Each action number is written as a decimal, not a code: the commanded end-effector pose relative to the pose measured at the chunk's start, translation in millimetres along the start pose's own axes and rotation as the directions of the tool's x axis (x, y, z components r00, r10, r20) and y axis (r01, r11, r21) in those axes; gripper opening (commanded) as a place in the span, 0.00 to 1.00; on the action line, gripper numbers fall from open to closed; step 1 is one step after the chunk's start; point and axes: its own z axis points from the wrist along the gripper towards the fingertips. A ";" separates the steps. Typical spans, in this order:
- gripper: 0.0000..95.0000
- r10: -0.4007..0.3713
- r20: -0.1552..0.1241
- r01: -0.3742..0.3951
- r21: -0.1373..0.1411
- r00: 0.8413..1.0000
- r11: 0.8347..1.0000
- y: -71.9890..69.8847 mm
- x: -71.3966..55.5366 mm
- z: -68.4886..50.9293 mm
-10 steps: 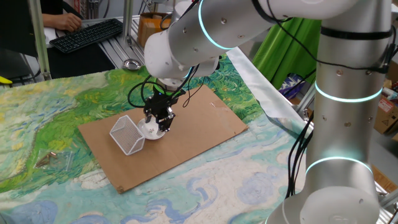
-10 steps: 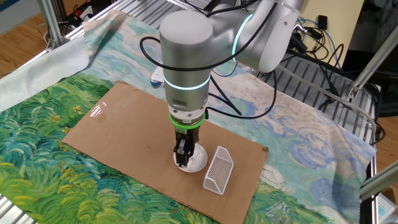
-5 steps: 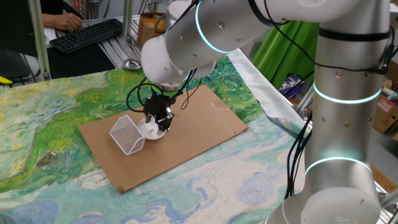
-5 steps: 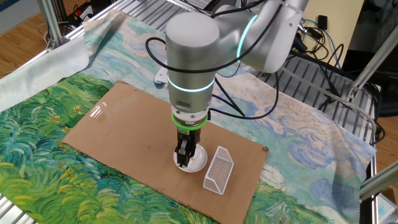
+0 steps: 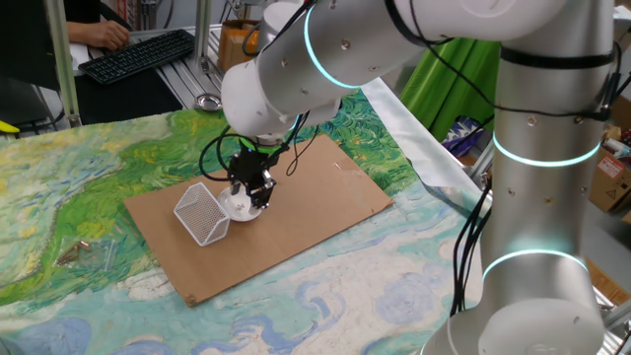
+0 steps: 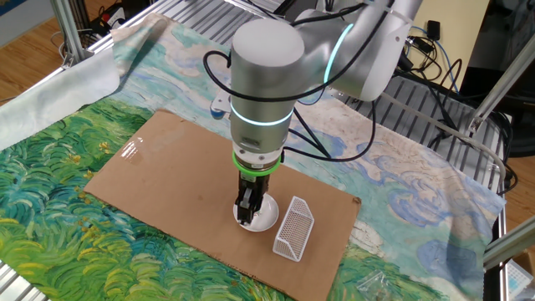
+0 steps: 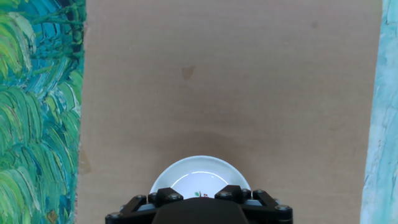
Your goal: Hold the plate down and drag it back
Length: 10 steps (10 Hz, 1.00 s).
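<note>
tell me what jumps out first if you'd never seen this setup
The big silver arm with its glowing teal ring fills the middle, its gripper pointing straight down onto a small white plate on a sheet of cardboard. A white wire basket lies right beside the plate, and a swirly green and blue painted cloth covers the table.

Table draped in a painted-swirl cloth, green and blue, with a brown cardboard sheet laid on top. Aluminium extrusion frame around the bench, wood floor beyond. Keyboard on a side desk, green fabric hanging behind, cardboard boxes at the edge.
</note>
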 end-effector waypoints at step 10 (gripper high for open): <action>0.60 -0.029 0.052 0.029 -0.003 0.998 1.000 1.9 -14.0 -2.5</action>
